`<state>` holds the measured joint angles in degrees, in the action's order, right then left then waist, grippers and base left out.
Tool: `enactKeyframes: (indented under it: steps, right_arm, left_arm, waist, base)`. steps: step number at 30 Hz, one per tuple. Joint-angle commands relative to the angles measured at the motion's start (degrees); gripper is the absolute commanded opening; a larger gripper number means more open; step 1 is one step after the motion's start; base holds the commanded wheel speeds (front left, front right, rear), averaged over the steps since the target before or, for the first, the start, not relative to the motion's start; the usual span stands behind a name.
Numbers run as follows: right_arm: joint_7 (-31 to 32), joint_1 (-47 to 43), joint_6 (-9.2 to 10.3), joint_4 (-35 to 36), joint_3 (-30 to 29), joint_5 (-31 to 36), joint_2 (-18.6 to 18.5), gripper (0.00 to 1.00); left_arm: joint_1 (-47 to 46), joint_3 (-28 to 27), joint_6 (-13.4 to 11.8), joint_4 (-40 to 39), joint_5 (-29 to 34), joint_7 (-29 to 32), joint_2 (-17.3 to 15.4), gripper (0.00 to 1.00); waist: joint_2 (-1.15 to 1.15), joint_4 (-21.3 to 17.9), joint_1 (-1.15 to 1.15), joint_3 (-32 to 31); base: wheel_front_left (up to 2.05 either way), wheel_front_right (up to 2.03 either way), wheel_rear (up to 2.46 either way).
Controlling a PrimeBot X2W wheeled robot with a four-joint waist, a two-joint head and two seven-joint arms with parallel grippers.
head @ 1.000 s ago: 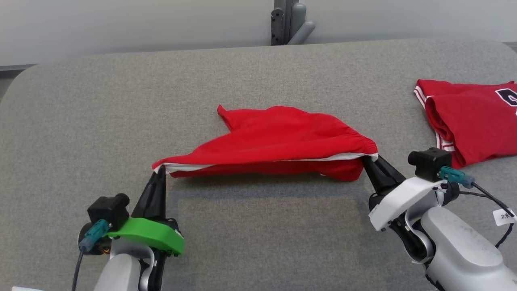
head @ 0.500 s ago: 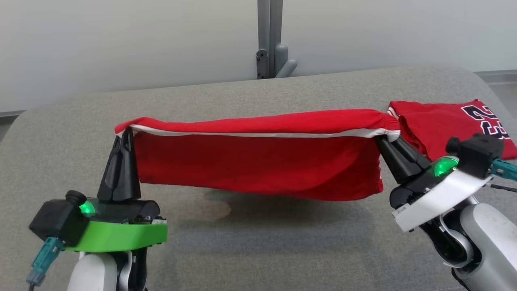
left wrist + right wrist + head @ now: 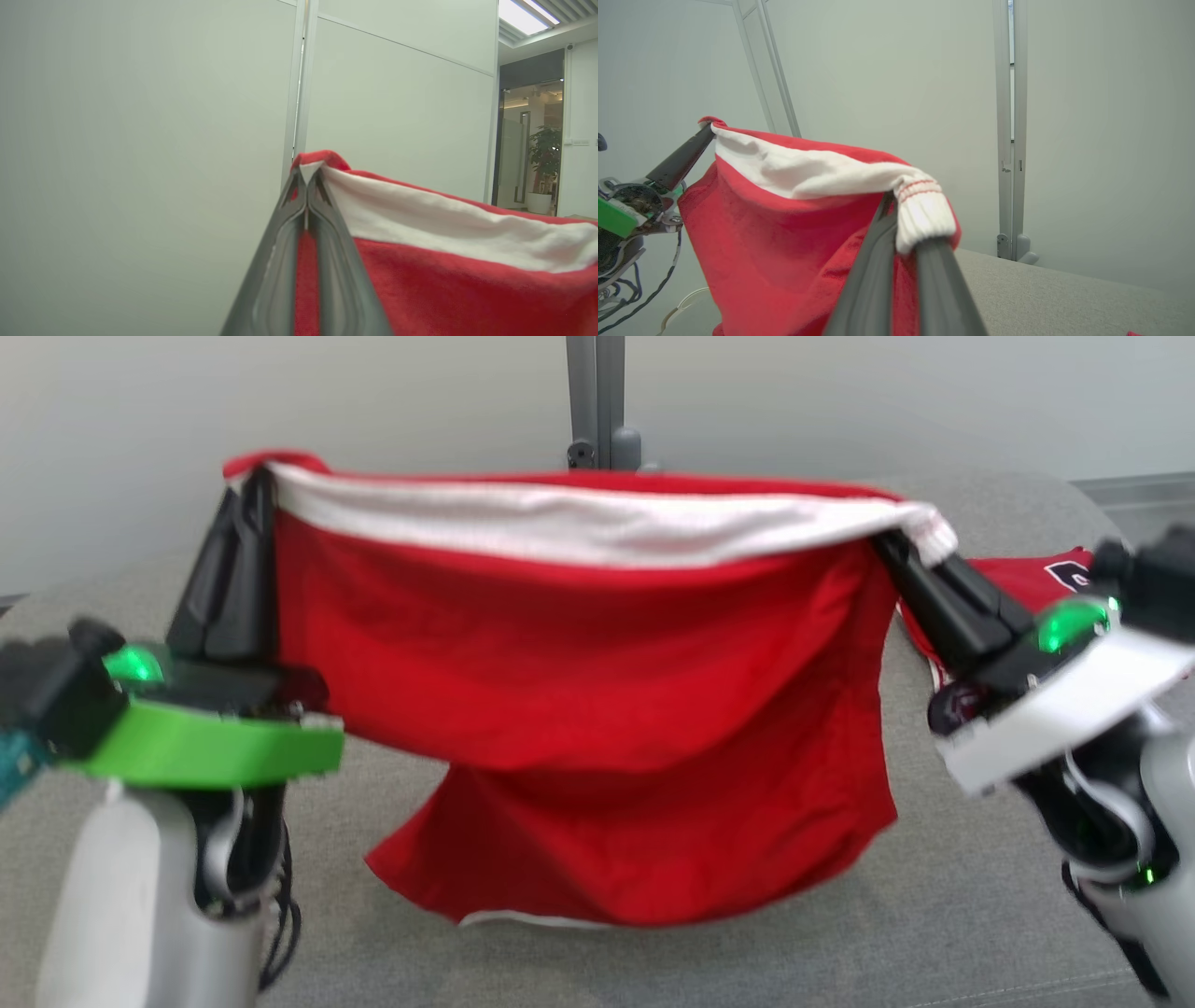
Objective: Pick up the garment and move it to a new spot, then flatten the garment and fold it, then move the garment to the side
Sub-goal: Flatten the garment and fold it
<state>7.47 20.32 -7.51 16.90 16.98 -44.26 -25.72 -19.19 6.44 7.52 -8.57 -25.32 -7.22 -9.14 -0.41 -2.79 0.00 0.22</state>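
The garment (image 3: pixel 597 709) is a pair of red shorts with a white waistband, hanging in the air over the grey table (image 3: pixel 934 915). My left gripper (image 3: pixel 250 490) is shut on the band's left end, and my right gripper (image 3: pixel 892 546) is shut on its right end. Between them the waistband stretches nearly level and the red cloth droops, its lower edge close to the table. In the left wrist view the fingers (image 3: pixel 322 205) pinch the band corner of the garment (image 3: pixel 444 280). In the right wrist view my right gripper (image 3: pixel 896 205) nips the ribbed band end of the garment (image 3: pixel 784 224), with my left gripper (image 3: pixel 707 128) across from it.
A second red garment (image 3: pixel 1036 579) with dark numbers lies at the table's right side, mostly hidden behind my right arm. A grey post (image 3: pixel 597 401) stands against the pale wall beyond the table's far edge.
Both grippers have lifted the garment from the table and raised it high, so it now hangs free. The head view has tilted up meanwhile.
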Motion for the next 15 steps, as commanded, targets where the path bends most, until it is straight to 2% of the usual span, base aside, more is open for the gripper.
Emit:
enactKeyframes:
  steps: [1, 5, 8, 11, 15]
  right_arm:
    - [1.67, 5.13, 0.04, -3.0, 0.81, 0.44, 0.36, 0.0]
    - [3.02, 18.02, 0.04, -12.4, 4.76, 2.0, 2.32, 0.0]
    - [1.07, 29.41, 0.04, -21.93, 7.88, 4.19, 4.99, 0.0]
    - [-3.63, 39.65, 0.04, -32.77, 11.0, 7.93, 7.85, 0.0]
    - [-12.73, 50.31, 0.05, -46.61, 13.95, 12.97, 11.6, 0.0]
  left_arm:
    - [-4.75, 0.15, -0.11, 2.56, -1.71, 1.36, -1.26, 0.0]
    - [-15.91, 0.93, -0.11, 11.09, -3.35, 3.66, -3.75, 0.0]
    - [-25.87, 1.28, -0.11, 18.87, -4.27, 4.29, -4.79, 0.0]
    - [-35.28, 1.38, -0.11, 26.74, -3.79, 2.81, -5.31, 0.0]
    - [-45.63, 1.26, -0.11, 35.07, -2.72, -3.04, -4.2, 0.0]
  waist:
    - [0.41, 0.59, 0.0, 2.99]
    - [0.41, 1.63, 0.0, 7.49]
    - [0.41, 2.38, 0.0, 11.51]
    - [0.41, 3.25, 0.0, 15.18]
    - [0.41, 4.93, 0.0, 19.61]
  base:
    - [0.0, 0.0, 0.0]
    - [0.0, 0.0, 0.0]
    - [0.0, 0.0, 0.0]
    - [0.0, 0.0, 0.0]
    - [0.0, 0.0, 0.0]
